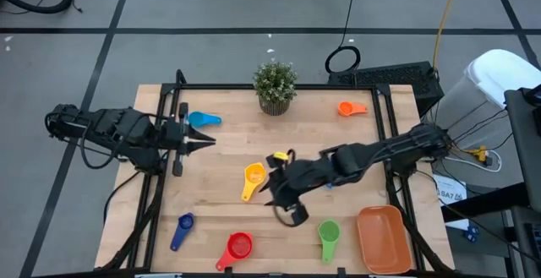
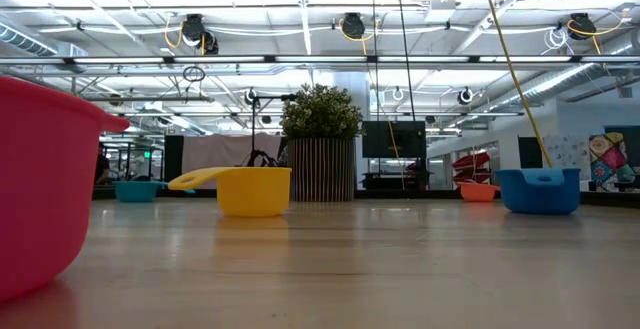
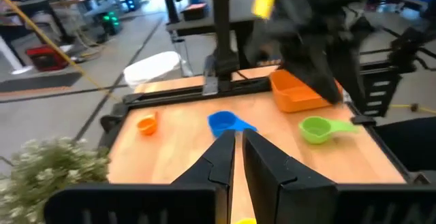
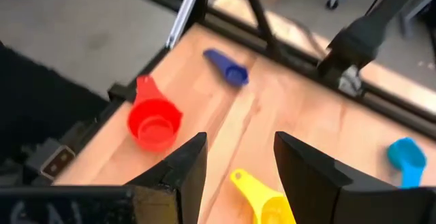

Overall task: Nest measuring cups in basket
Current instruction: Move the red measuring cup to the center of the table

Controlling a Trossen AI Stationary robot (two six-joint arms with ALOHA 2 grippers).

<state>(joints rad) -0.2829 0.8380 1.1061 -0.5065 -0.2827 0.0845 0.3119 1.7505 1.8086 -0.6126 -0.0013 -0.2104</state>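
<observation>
On the left side of the table [image 1: 220,164], the left gripper [image 1: 205,141] waits above the wood with its two fingers pressed together, holding nothing. Just beyond its tip, toward the far edge, lies the light blue cup [image 1: 203,119]. Near the front edge, on the left, sits the dark blue cup [image 1: 183,230], and to its right the red cup [image 1: 238,248], well apart from each other. In the low view the red cup [image 2: 45,184] fills the left side, close to the camera.

At the middle of the table lies the yellow cup [image 1: 253,177], handle pointing toward the near edge. Behind it, at the far edge, stands a small potted plant [image 1: 275,85].

Just right of the yellow cup hangs the right gripper [image 1: 283,195], reaching in from the right side. Its fingers [image 4: 180,166] stand apart with nothing between them; the right wrist view shows the yellow cup [image 4: 262,200] in the gap beyond them, with the red cup [image 4: 154,120] farther off.

The green cup [image 1: 328,234] lies near the front edge, right of the gripper. The orange cup [image 1: 349,108] sits far off, toward the far right corner. The basket [image 1: 385,240] rests at the near right corner, and no cup is inside it.
</observation>
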